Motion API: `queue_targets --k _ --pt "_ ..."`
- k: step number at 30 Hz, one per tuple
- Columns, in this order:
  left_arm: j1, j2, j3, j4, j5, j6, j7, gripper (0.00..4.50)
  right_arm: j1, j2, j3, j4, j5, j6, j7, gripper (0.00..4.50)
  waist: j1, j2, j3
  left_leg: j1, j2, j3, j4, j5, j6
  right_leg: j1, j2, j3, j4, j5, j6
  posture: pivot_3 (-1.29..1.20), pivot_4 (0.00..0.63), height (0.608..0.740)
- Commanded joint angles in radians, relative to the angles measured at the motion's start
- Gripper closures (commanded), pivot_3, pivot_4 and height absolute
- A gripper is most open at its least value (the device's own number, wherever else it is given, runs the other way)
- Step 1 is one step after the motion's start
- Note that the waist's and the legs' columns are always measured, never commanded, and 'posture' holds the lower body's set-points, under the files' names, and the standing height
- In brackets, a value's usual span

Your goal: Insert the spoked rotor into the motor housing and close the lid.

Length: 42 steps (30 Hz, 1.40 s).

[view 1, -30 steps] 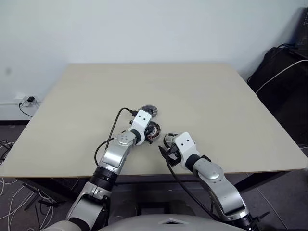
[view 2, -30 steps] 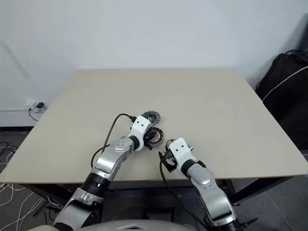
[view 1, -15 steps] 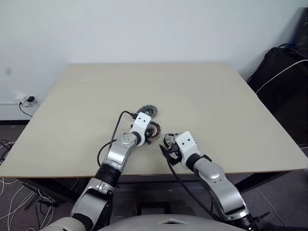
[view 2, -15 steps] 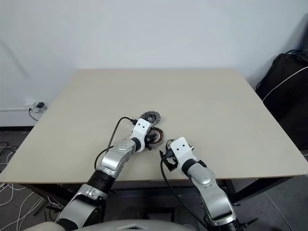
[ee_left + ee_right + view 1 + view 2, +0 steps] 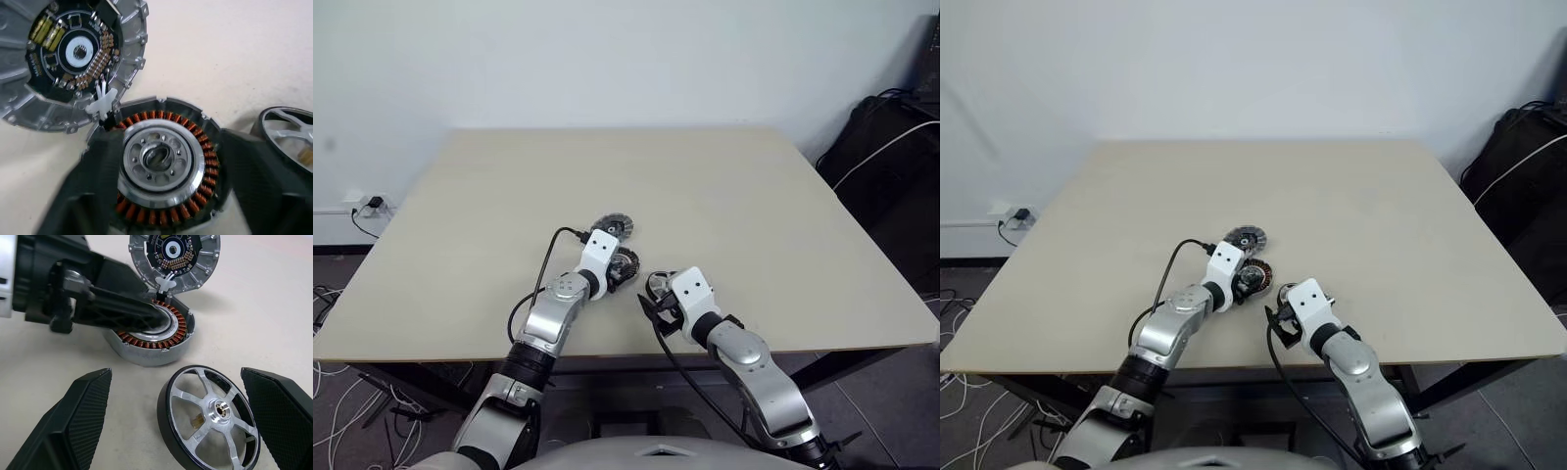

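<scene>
You see the spoked rotor [image 5: 210, 418] lying tilted on the table [image 5: 734, 196], a black ring with silver spokes and a small hub, between the spread fingers of the right gripper [image 5: 181, 431], not touched. Just beside it stands the motor housing [image 5: 164, 169] (copper windings around a silver core), the left gripper [image 5: 166, 196] half open around it. The hinged lid [image 5: 73, 54] lies open, showing a circuit board; its writing is not readable.
</scene>
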Motion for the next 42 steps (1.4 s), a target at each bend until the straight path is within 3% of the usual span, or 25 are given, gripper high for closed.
queue_targets --k 1,6,13,27,42 --pt "0.017 0.013 0.016 -0.091 -0.005 0.013 0.003 2.85 -0.014 0.006 -0.006 -0.012 0.005 -0.023 0.003 0.0 0.0 0.0 0.0 0.0 0.0 0.0 0.0 0.0 0.0 0.0 0.0 0.0 0.0 0.0 0.0 0.0 0.0 0.74" --pt "0.075 0.037 0.029 -0.169 0.003 0.011 0.021 4.47 -0.019 0.012 -0.006 -0.01 0.005 -0.019 0.005 0.0 0.0 0.0 0.0 0.0 0.0 0.0 0.0 0.0 0.0 0.0 0.0 0.0 0.0 0.0 0.0 0.0 0.0 0.74" --pt "0.175 0.083 0.04 -0.249 0.018 -0.082 0.032 4.47 -0.075 0.063 -0.026 0.032 0.013 0.068 -0.023 0.0 -0.001 0.0 0.0 0.0 0.0 0.0 0.0 0.0 -0.001 0.0 0.0 0.0 0.0 0.0 0.0 0.0 0.0 0.74" --pt "0.387 0.14 0.041 -0.355 0.002 -0.167 -0.008 4.5 -0.317 0.148 0.026 0.242 -0.035 0.211 -0.067 4.48 -0.007 0.001 -0.001 0.001 0.0 0.0 0.0 0.0 -0.001 0.0 0.001 -0.001 0.001 0.003 -0.006 0.0 0.0 0.74" --pt "0.451 0.151 0.005 -0.408 -0.001 -0.149 -0.045 4.5 -0.599 0.224 0.052 0.541 -0.044 0.288 -0.043 4.48 -0.017 0.003 -0.001 0.001 0.0 0.0 -0.001 0.001 -0.001 -0.001 0.001 -0.002 0.001 0.004 -0.008 0.0 0.0 0.74"
